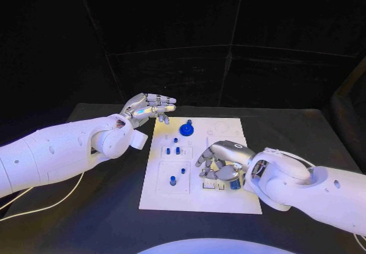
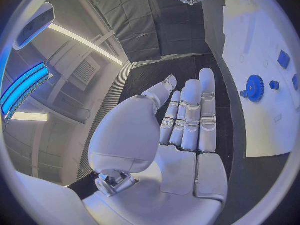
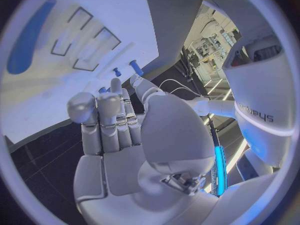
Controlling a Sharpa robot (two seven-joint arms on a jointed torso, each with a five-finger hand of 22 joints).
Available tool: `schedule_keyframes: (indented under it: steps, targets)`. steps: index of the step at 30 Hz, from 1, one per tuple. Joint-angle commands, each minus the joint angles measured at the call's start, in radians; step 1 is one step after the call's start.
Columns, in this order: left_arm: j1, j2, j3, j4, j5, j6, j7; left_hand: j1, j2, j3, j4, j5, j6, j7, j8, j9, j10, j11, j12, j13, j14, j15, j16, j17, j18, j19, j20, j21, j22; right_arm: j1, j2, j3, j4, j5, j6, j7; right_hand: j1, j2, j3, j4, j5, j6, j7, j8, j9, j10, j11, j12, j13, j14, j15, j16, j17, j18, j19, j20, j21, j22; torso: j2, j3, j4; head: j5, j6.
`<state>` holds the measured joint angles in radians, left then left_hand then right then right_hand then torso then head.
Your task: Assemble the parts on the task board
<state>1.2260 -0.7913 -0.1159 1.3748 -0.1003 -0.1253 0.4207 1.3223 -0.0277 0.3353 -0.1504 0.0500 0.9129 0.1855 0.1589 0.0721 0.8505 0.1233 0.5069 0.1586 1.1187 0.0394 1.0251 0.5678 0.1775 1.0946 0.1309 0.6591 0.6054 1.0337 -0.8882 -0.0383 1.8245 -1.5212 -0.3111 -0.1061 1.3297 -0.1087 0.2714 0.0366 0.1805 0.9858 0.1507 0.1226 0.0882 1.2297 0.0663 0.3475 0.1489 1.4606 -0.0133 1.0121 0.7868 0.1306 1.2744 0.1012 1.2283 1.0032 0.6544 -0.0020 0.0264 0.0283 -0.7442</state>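
1. Task board (image 1: 200, 198), a white plate, lies in the middle of the black bench (image 1: 99, 217), its long sides running from the near edge toward the far edge.
2. Near the board's far edge stands a blue gear (image 1: 186, 128), round and toothed; the left wrist view shows it too (image 2: 254, 88), with a small blue peg (image 2: 274, 85) just beside it.
3. More small blue parts (image 1: 173, 151) stand in a cluster toward the board's left edge, about halfway along it.
4. Two further blue parts (image 1: 173, 180) sit closer to the near left corner.
5. Left hand (image 1: 148, 108) hangs above the bench just off the board's far left corner, holding nothing; its fingers (image 2: 190, 115) lie straight and side by side, the thumb a little apart.
6. Right hand (image 1: 221, 161) is over the board's right half, toward the near edge, fingers curled downward well above the recessed slots there.
7. A blue part (image 1: 235, 185) shows at the board's right edge, beneath that hand; I cannot tell whether the hand holds it or anything else.
8. Right wrist view shows two blue pegs (image 3: 125, 67) standing on the board just beyond the fingertips (image 3: 115, 85).
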Motion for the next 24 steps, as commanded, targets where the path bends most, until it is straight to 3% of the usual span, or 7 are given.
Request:
schedule_keyframes:
  steps: [1, 4, 7, 9, 12, 17, 24]
  targets:
    - [0.001, -0.002, 0.001, 0.001, 0.004, 0.008, 0.005, -0.002, 0.006, -0.003, -0.001, -0.001, -0.003, 0.0, 0.007, 0.001, -0.008, 0.0, 0.006, 0.001, -0.006, -0.001, 0.001, -0.001, 0.005, 0.0, 0.004, -0.005, -0.001, 0.017, -0.058, 0.002, 0.037, 0.198, -0.078, -0.031, -0.027, -0.001, -0.024, 0.018, 0.013, 0.014, -0.015, 0.012, 0.003, 0.062, -0.02, 0.085, 0.055, 0.026, -0.017, 0.07, 0.083, -0.03, 0.048, -0.018, 0.054, 0.079, -0.006, -0.0003, -0.0099, -0.013, 0.014]
    - [0.001, -0.002, 0.001, 0.0, 0.004, 0.007, 0.005, -0.003, 0.007, -0.004, -0.001, -0.001, -0.003, 0.0, 0.008, 0.001, -0.01, 0.0, 0.009, 0.001, -0.007, -0.001, 0.001, -0.002, 0.005, 0.0, 0.005, -0.005, -0.002, 0.027, -0.121, 0.002, 0.055, 0.223, -0.061, -0.08, -0.072, 0.005, -0.072, 0.067, 0.047, 0.037, -0.033, 0.038, 0.01, 0.085, -0.037, 0.253, 0.207, 0.044, -0.03, 0.165, 0.199, -0.048, 0.095, -0.034, 0.115, 0.169, -0.011, -0.0017, -0.0142, -0.024, 0.017]
    - [0.001, -0.001, 0.001, 0.0, 0.004, 0.009, 0.005, -0.003, 0.007, -0.005, -0.001, -0.002, -0.004, 0.0, 0.008, 0.001, -0.011, 0.001, 0.011, 0.002, -0.007, -0.001, 0.002, -0.003, 0.005, -0.001, 0.005, -0.006, -0.002, 0.033, -0.167, 0.002, 0.057, 0.234, -0.044, -0.124, -0.079, 0.008, -0.134, 0.102, 0.11, 0.049, -0.048, 0.069, 0.024, 0.124, -0.047, 0.654, 0.665, 0.053, -0.038, 0.264, 0.324, -0.063, 0.13, -0.043, 0.168, 0.248, -0.014, -0.0023, -0.0173, -0.029, 0.015]
    - [0.001, 0.0, 0.001, -0.001, 0.004, 0.01, 0.005, -0.003, 0.007, -0.005, -0.001, -0.002, -0.004, 0.0, 0.008, 0.001, -0.011, 0.001, 0.011, 0.002, -0.007, -0.001, 0.002, -0.003, 0.005, -0.001, 0.005, -0.006, -0.002, 0.034, -0.189, 0.002, 0.054, 0.243, -0.03, -0.156, -0.068, 0.027, -0.176, 0.121, 0.119, 0.046, -0.045, 0.091, 0.037, 0.136, -0.046, 0.83, 0.881, 0.053, -0.038, 0.31, 0.384, -0.07, 0.144, -0.043, 0.192, 0.287, -0.015, -0.0013, -0.021, -0.03, 0.014]
    - [0.001, 0.0, 0.0, -0.002, 0.004, 0.013, 0.004, -0.004, 0.007, -0.005, 0.0, -0.002, -0.004, 0.0, 0.009, 0.001, -0.011, 0.001, 0.012, 0.002, -0.008, -0.001, 0.002, -0.004, 0.005, -0.001, 0.005, -0.006, -0.002, 0.035, -0.203, 0.001, 0.05, 0.223, -0.011, -0.201, -0.072, 0.038, -0.222, 0.148, 0.116, 0.035, -0.044, 0.106, 0.049, 0.141, -0.045, 0.897, 0.97, 0.056, -0.035, 0.34, 0.424, -0.073, 0.15, -0.041, 0.205, 0.307, -0.017, -0.0007, -0.0216, -0.034, 0.013]
    - [0.001, 0.0, 0.0, -0.002, 0.004, 0.015, 0.004, -0.004, 0.007, -0.005, 0.0, -0.002, -0.004, 0.0, 0.009, 0.001, -0.011, 0.001, 0.012, 0.002, -0.008, -0.001, 0.002, -0.004, 0.005, -0.001, 0.005, -0.006, -0.002, 0.034, -0.206, 0.0, 0.044, 0.137, 0.028, -0.287, -0.129, 0.032, -0.293, 0.213, 0.107, 0.027, -0.048, 0.124, 0.063, 0.139, -0.045, 0.918, 1.005, 0.058, -0.036, 0.359, 0.446, -0.073, 0.151, -0.04, 0.207, 0.31, -0.015, -0.0016, -0.0195, -0.039, 0.019]
    - [0.001, -0.002, 0.0, -0.001, 0.004, 0.016, 0.004, -0.005, 0.008, -0.007, 0.001, -0.002, -0.003, 0.0, 0.01, 0.002, -0.011, 0.001, 0.014, 0.002, -0.008, 0.0, 0.002, -0.004, 0.005, -0.001, 0.005, -0.007, -0.003, 0.022, -0.19, -0.001, 0.035, 0.057, 0.085, -0.353, -0.116, 0.039, -0.321, 0.237, 0.107, 0.025, -0.051, 0.139, 0.075, 0.145, -0.047, 0.932, 1.033, 0.063, -0.038, 0.385, 0.486, -0.079, 0.167, -0.041, 0.222, 0.339, -0.014, -0.0036, -0.0158, -0.048, 0.019]
